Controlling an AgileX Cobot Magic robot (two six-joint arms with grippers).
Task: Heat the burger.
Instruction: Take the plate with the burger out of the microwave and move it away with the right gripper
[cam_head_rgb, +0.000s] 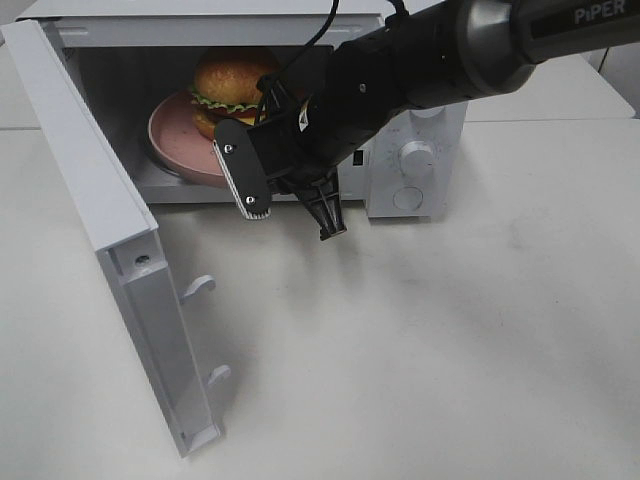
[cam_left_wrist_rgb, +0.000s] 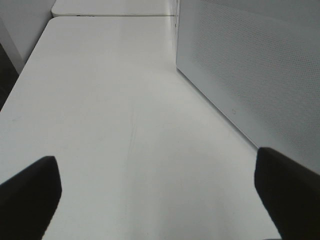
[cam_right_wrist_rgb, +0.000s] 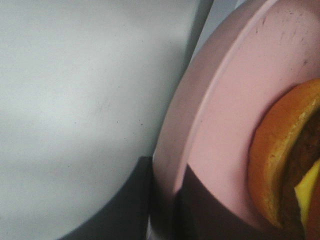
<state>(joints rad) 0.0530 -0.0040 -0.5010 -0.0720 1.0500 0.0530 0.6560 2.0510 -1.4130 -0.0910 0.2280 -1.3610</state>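
Burger (cam_head_rgb: 232, 88) on plate (cam_head_rgb: 172, 135), right pincer (cam_right_wrist_rgb: 162, 215) pinching rim

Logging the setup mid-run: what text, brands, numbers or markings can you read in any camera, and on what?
"PiPER": white letters on the right arm, partly cut off by the edge of the exterior view.
Microwave control panel: no readable markings around the knobs.
Left wrist view: no text.
Right wrist view: no text.

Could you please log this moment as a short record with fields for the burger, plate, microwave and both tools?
burger: on the pink plate, inside the microwave
microwave door: swung open
right tool: shut on the pink plate's rim at the microwave's opening
left tool: open, holding nothing, over the white table
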